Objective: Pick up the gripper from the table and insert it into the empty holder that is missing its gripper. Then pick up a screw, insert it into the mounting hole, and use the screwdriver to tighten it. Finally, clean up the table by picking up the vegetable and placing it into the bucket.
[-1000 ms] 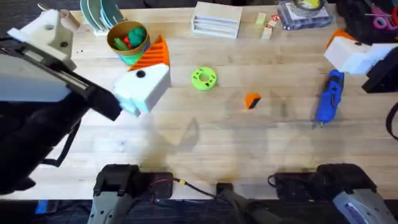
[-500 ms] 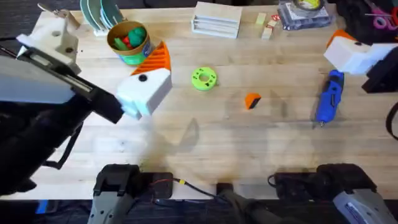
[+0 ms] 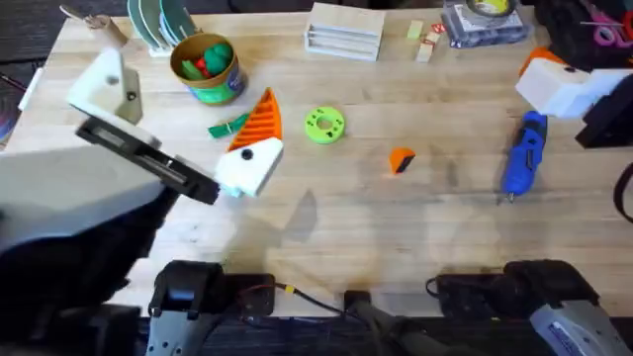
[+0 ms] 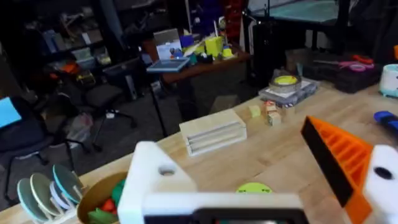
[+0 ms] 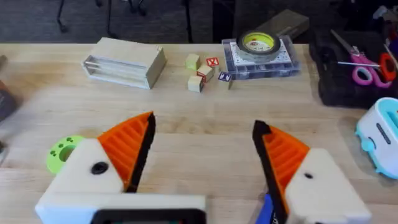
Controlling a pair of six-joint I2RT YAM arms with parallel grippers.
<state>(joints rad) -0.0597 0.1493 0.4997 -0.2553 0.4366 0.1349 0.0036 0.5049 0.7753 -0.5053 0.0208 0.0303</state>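
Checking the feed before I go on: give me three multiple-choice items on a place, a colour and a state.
1. The loose orange gripper lies:
A. in the bucket
B. between the lime disc and the screwdriver
C. on the screwdriver

2. The screwdriver's handle is:
A. red
B. black
C. blue

3. The vegetable is:
A. on the table beside the bucket
B. in the bucket
C. held by the right arm

Answers:
1 B: the gripper sits on bare wood between the lime disc and the screwdriver.
2 C: its handle is bright blue.
3 A: the vegetable lies on the table, just outside the bucket.
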